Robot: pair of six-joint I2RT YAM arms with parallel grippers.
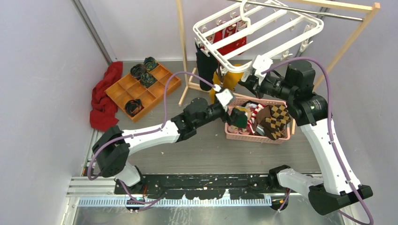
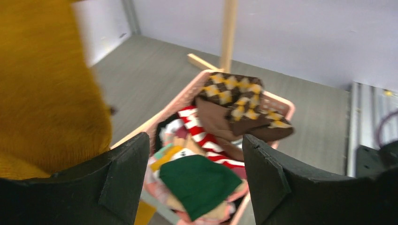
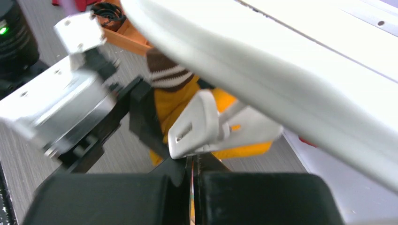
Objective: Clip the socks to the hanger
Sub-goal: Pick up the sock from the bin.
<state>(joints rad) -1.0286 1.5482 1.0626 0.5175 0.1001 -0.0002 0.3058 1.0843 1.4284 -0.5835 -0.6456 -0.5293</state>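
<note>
The white hanger [image 1: 263, 28] hangs from the rod with a black sock [image 1: 205, 65] and a mustard-yellow sock [image 1: 230, 79] clipped at its near-left corner. My left gripper [image 2: 196, 154] is open just beside the mustard sock [image 2: 42, 84], above the pink basket [image 2: 281, 101], with nothing between its fingers. In the basket lie a brown argyle sock [image 2: 234, 93], a green sock [image 2: 197, 183] and striped ones. My right gripper [image 3: 195, 161] is shut on a white clip [image 3: 202, 124] of the hanger frame [image 3: 281, 61].
The wooden rack [image 1: 183, 51] with its metal rod [image 1: 328, 14] stands behind the basket [image 1: 234, 133]. At the back left lie an orange compartment tray [image 1: 155, 91] with dark rolled sock bundles [image 1: 143, 75] and a red cloth [image 1: 105, 96].
</note>
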